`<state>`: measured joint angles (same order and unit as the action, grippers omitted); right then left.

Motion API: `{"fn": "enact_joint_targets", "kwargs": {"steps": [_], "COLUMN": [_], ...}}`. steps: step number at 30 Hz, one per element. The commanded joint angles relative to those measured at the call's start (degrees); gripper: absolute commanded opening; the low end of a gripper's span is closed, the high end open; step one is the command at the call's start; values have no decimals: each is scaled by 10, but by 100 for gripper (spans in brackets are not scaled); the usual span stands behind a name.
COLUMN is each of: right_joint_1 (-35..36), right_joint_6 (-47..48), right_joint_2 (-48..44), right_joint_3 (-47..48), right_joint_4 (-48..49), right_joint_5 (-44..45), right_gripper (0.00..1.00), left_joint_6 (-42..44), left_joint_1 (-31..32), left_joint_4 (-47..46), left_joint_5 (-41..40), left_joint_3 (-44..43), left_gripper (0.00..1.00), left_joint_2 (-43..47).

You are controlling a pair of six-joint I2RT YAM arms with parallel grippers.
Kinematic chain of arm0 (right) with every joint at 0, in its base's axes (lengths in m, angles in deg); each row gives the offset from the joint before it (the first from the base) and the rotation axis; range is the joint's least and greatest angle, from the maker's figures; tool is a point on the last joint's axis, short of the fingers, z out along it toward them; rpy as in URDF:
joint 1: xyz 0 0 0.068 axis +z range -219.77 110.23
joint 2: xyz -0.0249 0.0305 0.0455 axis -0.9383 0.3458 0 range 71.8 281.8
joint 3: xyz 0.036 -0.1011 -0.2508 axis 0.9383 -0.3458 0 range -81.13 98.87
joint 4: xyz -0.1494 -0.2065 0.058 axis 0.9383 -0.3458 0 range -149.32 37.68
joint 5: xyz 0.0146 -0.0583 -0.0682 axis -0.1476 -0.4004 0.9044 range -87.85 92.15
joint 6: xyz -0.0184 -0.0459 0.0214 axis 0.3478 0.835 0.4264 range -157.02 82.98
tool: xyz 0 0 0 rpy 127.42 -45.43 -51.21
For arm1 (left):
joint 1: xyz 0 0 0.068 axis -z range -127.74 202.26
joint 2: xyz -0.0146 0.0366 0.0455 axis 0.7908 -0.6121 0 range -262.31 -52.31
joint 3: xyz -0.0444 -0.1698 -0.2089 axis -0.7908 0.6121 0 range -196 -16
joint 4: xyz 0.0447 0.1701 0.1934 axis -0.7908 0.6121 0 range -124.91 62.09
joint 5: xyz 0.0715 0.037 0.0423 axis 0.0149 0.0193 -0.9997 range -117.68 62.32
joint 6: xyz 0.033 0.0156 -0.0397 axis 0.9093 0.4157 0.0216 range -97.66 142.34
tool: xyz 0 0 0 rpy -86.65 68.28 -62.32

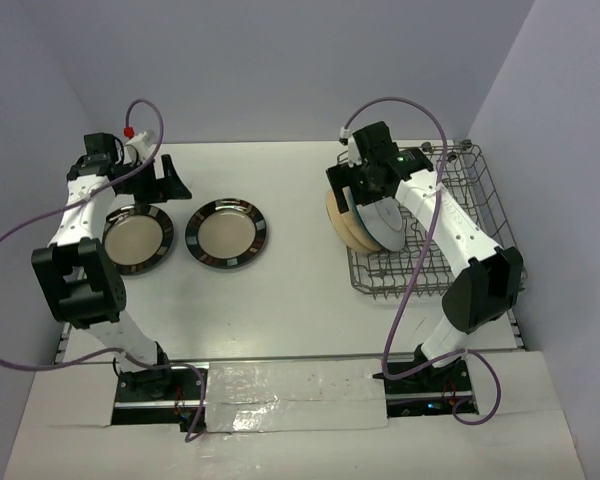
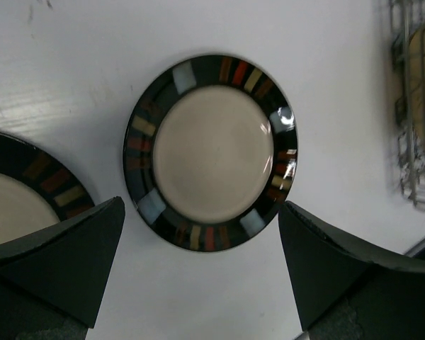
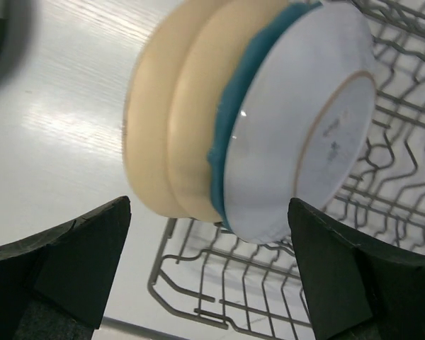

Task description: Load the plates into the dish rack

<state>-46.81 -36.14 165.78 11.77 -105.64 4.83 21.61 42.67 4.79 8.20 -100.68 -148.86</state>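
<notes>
Two dark striped-rim plates with beige centres lie flat on the table, one at the left [image 1: 137,238] and one to its right [image 1: 227,233]. My left gripper [image 1: 173,182] is open and empty above the table just behind them. In the left wrist view the right plate [image 2: 212,152] lies ahead of the open gripper [image 2: 202,212] and the other plate [image 2: 14,198] is at the left edge. The grey wire dish rack [image 1: 385,275] holds two beige plates [image 3: 163,142], a teal plate [image 3: 297,127] and a white plate leaning on edge at its left end. My right gripper [image 3: 209,209] is open and empty just above them [image 1: 363,185].
The rack [image 3: 269,283] has empty tines to the right of the standing plates, partly under my right arm. Its left end shows at the right edge of the left wrist view [image 2: 414,142]. Walls close the table at the back and both sides.
</notes>
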Motion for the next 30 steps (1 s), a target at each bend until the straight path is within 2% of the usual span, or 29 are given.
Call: {"fn": "enact_joint_targets", "kwargs": {"steps": [1, 5, 11, 17, 25, 30], "right_joint_1": [-14, -47, -84, -87, -97, -121], "right_joint_6": [-6, -4, 9, 20, 24, 25], "right_joint_2": [-28, -28, -34, -34, -26, -24], "right_joint_3": [46, 66, 67, 60, 56, 53], "right_joint_4": [-10, -19, -26, -29, -33, -39], "right_joint_5": [-108, -192, -353, -377, -391, -434], "right_gripper": [100, 100, 100, 100, 100, 100], "left_joint_6": [134, 191, 259, 296, 314, 321], "left_joint_1": [-13, -16, -20, -15, 40, 58], "left_joint_4": [63, 114, 166, 236, 262, 292], "left_joint_5": [84, 88, 121, 162, 175, 195], "left_joint_3": [-59, -107, -191, -311, -312, -310], "left_gripper": [99, 99, 91, 82, 72, 60], "left_joint_2": [-52, -126, -236, -355, -427, -458]}}
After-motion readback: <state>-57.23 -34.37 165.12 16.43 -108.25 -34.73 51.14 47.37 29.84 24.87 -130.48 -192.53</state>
